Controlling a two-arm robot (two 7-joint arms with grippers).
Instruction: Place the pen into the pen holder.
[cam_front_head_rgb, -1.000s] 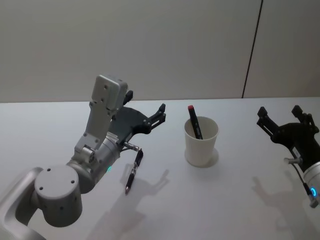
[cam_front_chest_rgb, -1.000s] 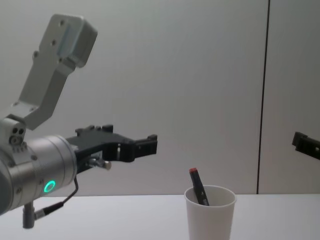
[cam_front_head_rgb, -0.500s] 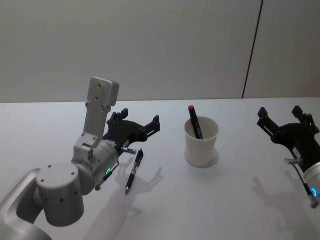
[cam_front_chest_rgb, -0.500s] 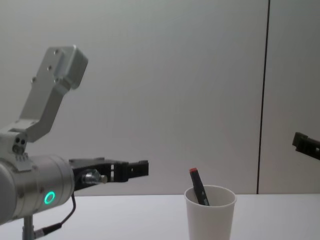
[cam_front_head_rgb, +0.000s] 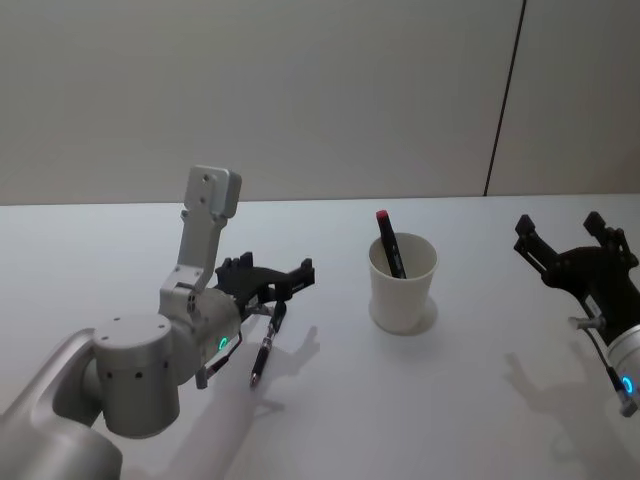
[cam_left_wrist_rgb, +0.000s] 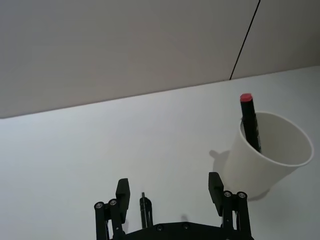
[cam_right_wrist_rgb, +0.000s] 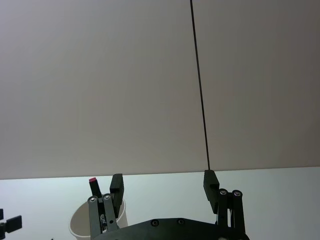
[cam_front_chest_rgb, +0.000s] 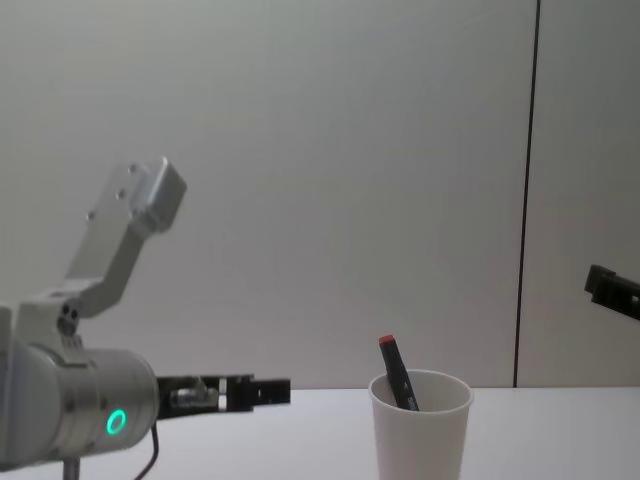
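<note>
Black plastic pen (cam_front_head_rgb: 265, 345) lying flat on counter (cam_front_head_rgb: 450, 400), left of pen holder (cam_front_head_rgb: 400, 300). Your left hand (cam_front_head_rgb: 272, 272) hovering over it, fingers spread, empty. Pen looking light, stiff, slick, so you're wanting mid-barrel pinch. Right hand (cam_front_head_rgb: 560, 228) sitting parked far right, spread.

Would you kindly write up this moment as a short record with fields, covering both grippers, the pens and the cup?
left gripper: fingers open, low over the table, one finger on each side of the loose pen, not closed on it
right gripper: fingers open, idle at the table's right side
loose pen: black, lying flat, left of the pen holder
pen holder: white paper cup, upright
in holder: one red-capped pen, leaning
task state: loose pen not yet in the holder
</note>
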